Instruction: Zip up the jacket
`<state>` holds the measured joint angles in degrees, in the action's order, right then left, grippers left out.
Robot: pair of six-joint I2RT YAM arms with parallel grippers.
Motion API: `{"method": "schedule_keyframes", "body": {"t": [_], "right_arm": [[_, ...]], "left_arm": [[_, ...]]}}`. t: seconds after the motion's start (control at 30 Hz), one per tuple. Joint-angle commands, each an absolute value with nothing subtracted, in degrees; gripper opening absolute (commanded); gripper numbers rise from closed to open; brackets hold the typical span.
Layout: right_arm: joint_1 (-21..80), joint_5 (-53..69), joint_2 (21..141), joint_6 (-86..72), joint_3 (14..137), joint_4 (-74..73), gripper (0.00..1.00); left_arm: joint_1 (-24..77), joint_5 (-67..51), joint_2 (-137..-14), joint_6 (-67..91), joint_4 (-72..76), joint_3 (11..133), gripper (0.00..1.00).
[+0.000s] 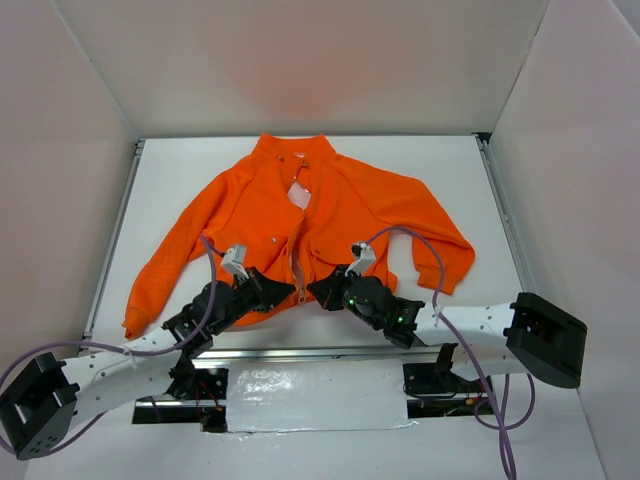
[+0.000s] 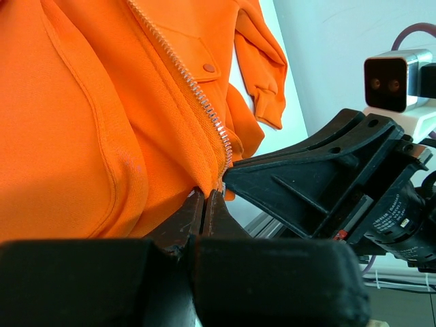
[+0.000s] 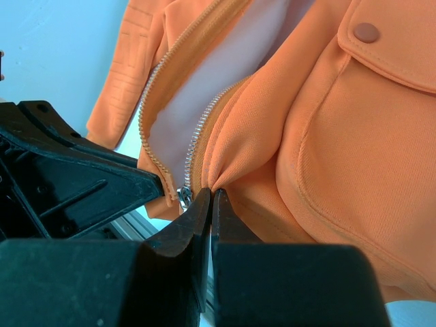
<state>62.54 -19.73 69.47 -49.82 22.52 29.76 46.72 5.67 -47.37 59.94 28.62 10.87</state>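
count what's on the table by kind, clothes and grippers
jacket, orange: 1
grippers: 2, the left gripper and the right gripper, each shut on the jacket
total: 3

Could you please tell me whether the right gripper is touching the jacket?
Touching. The right wrist view shows the right gripper shut on a fold of the jacket, just beside its zipper.

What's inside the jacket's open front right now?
Inside the jacket, pale lining shows between the zipper rows, and a white tag near the collar. The left gripper and right gripper block the hem from above.
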Motion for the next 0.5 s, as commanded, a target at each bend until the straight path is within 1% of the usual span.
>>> {"method": "schedule_keyframes", "body": {"t": [0.0, 0.27, 0.47], "right_arm": [[63.0, -20.8, 68.7, -49.2, 23.8, 31.2, 0.0], [63.1, -20.2, 68.8, -49.0, 23.6, 31.5, 0.0], [63.0, -20.0, 68.4, -49.1, 23.2, 32.1, 0.0]], "left_arm": [[47.2, 6.2, -45.9, 58.9, 30.4, 12.3, 0.0], [47.2, 8.3, -43.2, 57.7, 27.3, 14.5, 0.0], [47.2, 8.3, -44.8, 57.7, 28.0, 15.3, 0.0]]}}
